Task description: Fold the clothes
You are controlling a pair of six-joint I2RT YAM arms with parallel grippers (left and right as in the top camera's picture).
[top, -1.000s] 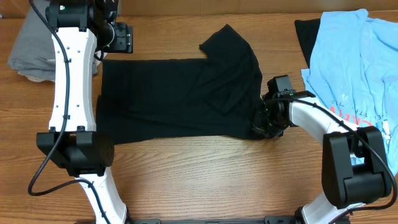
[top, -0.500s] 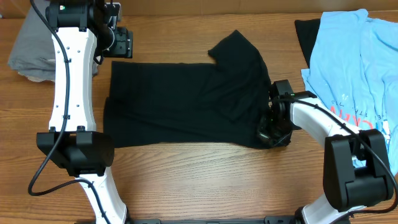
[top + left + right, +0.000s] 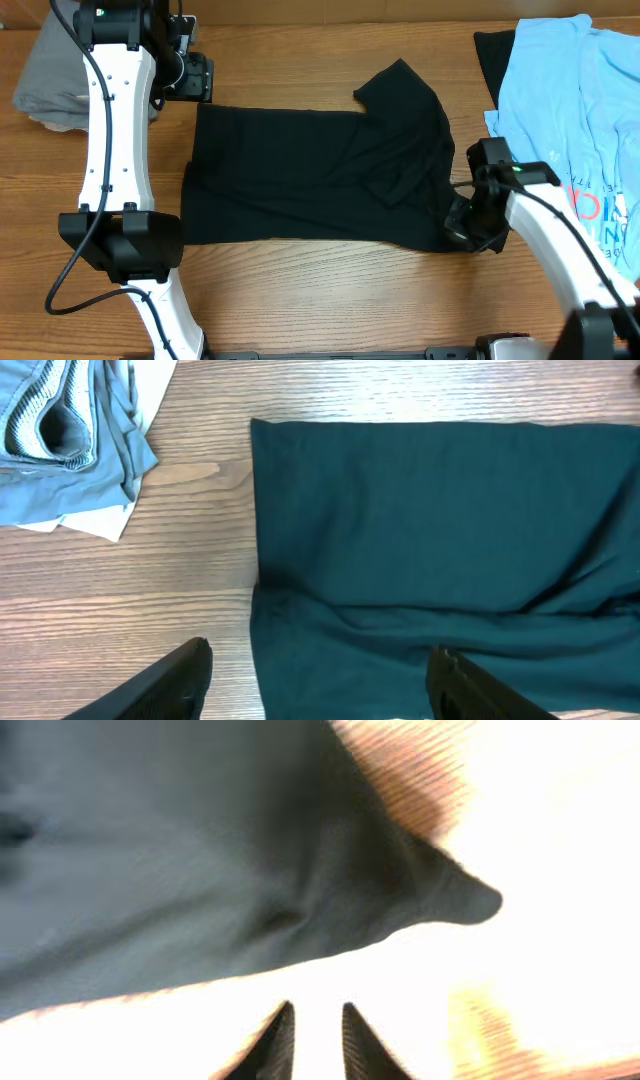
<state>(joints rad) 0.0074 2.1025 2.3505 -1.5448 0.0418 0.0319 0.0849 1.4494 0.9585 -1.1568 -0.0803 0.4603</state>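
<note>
The black T-shirt (image 3: 320, 170) lies spread flat on the wooden table, one sleeve poking up at the far right. It also shows in the left wrist view (image 3: 450, 530) and, blurred, in the right wrist view (image 3: 200, 850). My left gripper (image 3: 192, 78) is open and empty above the shirt's far left corner, its fingers straddling the shirt's left edge (image 3: 320, 650). My right gripper (image 3: 468, 218) is at the shirt's near right corner. Its fingers (image 3: 317, 1010) are only slightly apart with nothing between them, the cloth edge just beyond the tips. The light blue red-printed tee (image 3: 570, 110) lies at the right.
A grey folded garment (image 3: 55, 80) sits on a beige one at the far left, seen close in the left wrist view (image 3: 60, 430). Another piece of black cloth (image 3: 492, 55) pokes out from under the blue tee. The table's front edge runs along the bottom.
The black shirt has slid to the right along with my right gripper. The right arm has pulled back to the right. The left gripper has barely moved.
</note>
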